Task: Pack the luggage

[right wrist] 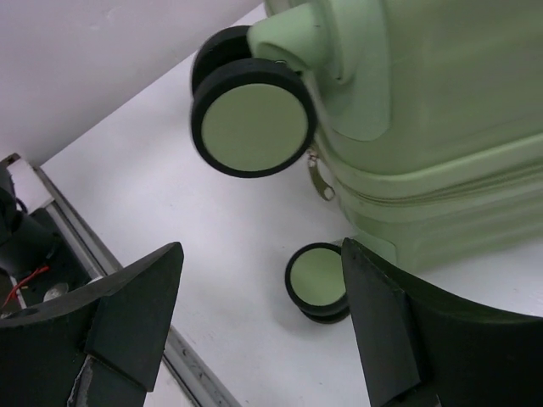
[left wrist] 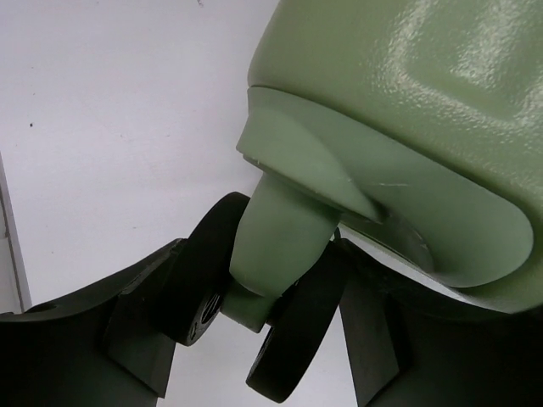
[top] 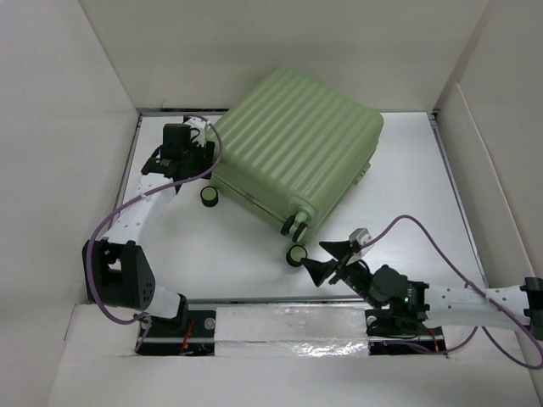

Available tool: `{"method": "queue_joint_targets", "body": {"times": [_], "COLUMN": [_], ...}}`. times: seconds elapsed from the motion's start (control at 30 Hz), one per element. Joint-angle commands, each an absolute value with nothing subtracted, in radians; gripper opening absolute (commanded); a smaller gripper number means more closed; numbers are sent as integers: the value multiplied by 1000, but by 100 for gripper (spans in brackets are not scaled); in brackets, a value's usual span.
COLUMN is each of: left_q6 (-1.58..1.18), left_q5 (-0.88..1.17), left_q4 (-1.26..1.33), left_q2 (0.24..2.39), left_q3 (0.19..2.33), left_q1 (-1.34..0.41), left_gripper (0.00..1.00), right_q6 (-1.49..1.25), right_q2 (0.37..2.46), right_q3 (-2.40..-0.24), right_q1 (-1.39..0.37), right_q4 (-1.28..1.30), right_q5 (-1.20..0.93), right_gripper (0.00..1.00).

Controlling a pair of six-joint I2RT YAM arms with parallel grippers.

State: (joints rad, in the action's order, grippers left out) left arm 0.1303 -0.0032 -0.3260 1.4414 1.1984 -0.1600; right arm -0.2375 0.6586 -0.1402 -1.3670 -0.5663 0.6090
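Observation:
The luggage (top: 297, 136) is a pale green ribbed hard-shell suitcase lying closed and flat on the white table (top: 407, 186), turned at an angle. My left gripper (top: 202, 153) is at its far left corner. In the left wrist view my left gripper (left wrist: 263, 292) is shut on a black twin wheel (left wrist: 293, 339) under the green shell (left wrist: 407, 102). My right gripper (top: 327, 259) is open and empty next to the near corner wheels (top: 297, 254). In the right wrist view my right gripper (right wrist: 263, 246) has one wheel (right wrist: 254, 119) above it and another (right wrist: 318, 280) close to the right finger.
White walls (top: 76, 102) box in the table on the left, back and right. A metal rail (top: 288, 301) runs along the near edge by the arm bases. A third wheel (top: 209, 195) sticks out on the suitcase's left side. A zipper pull (right wrist: 321, 178) hangs at the seam.

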Motion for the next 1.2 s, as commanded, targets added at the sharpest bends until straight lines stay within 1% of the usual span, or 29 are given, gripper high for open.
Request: {"method": "queue_joint_targets", "body": {"times": [0.0, 0.03, 0.1, 0.13, 0.17, 0.23, 0.27, 0.33, 0.37, 0.4, 0.43, 0.47, 0.5, 0.53, 0.57, 0.6, 0.63, 0.67, 0.7, 0.73, 0.77, 0.8, 0.83, 0.87, 0.97, 1.07, 1.1, 1.17], "left_q6": [135, 137, 124, 111, 103, 83, 60, 35, 19, -15, -37, -49, -72, -86, -97, -103, -113, -120, -126, -136, -144, -153, -161, -175, -187, -222, -259, -299], "left_q5": [126, 120, 115, 120, 127, 144, 144, 165, 184, 195, 216, 230, 245, 268, 287, 310, 343, 357, 371, 402, 417, 434, 461, 472, 489, 515, 523, 554], "left_q4": [-232, -232, -241, -247, -252, -256, -249, -238, -227, -219, -210, -189, -178, -167, -144, -140, -135, -117, -109, -101, -82, -72, -66, -54, -49, -6, 14, 70], "left_q2": [1440, 1443, 1454, 1454, 1453, 1433, 1422, 1376, 1362, 1327, 1307, 1286, 1243, 1221, 1203, 1174, 1161, 1148, 1123, 1111, 1100, 1082, 1074, 1068, 1049, 1016, 1000, 986], "left_q3": [1256, 1259, 1269, 1276, 1278, 1272, 1266, 1232, 1223, 1209, 1180, 1164, 1148, 1114, 1100, 1089, 1068, 1057, 1042, 1022, 1014, 1003, 988, 980, 956, 910, 898, 855], "left_q1": [-221, -235, -276, -288, -302, -345, -360, -383, -383, -383, -383, -383, -383, -383, -383, -383, -383, -383, -383, -383, -383, -383, -383, -383, -383, -383, -383, -383], "left_gripper": [8, 2, 0, 0, 0, 0, 0, 0, 0, 0, 0, 0, 0, 0, 0, 0, 0, 0, 0, 0, 0, 0, 0, 0, 0, 0, 0, 0], "right_q6": [-302, -313, -331, -328, -324, -318, -313, -290, -279, -266, -258, -255, -241, -238, -238, -244, -247, -253, -250, -247, -247, -229, -226, -229, -249, -170, -144, -137], "right_q2": [554, 526, 451, 433, 416, 382, 377, 389, 406, 428, 484, 518, 549, 584, 663, 708, 756, 809, 924, 986, 1047, 1145, 1184, 1221, 1347, 1480, 1509, 1581], "right_q3": [-198, -209, -222, -239, -251, -279, -302, -317, -330, -336, -345, -356, -362, -368, -382, -403, -414, -435, -465, -533, -578, -625, -665, -720, -812, -937, -1001, -1054], "right_q1": [-1350, -1315, -1266, -1194, -1151, -1059, -958, -847, -727, -662, -593, -524, -380, -303, -225, -83, -19, 38, 82, 119, 120, 130, 117, 117, 74, 23, -13, -49], "right_q4": [-356, -319, -203, -142, -112, -52, -23, -18, -43, -58, -70, -101, -132, -167, -207, -239, -282, -332, -353, -380, -382, -356, -347, -357, -400, -295, -282, -261], "right_q5": [676, 696, 703, 677, 654, 591, 569, 488, 450, 411, 320, 269, 220, 109, 39, -25, -93, -198, -245, -335, -372, -394, -403, -411, -438, -497, -511, -525], "right_gripper": [81, 81, 81, 65, 41, 0, 0, 0, 0, 0, 4, 14, 19, 25, 37, 43, 48, 56, 60, 63, 67, 69, 72, 73, 74, 74, 74, 74]}}
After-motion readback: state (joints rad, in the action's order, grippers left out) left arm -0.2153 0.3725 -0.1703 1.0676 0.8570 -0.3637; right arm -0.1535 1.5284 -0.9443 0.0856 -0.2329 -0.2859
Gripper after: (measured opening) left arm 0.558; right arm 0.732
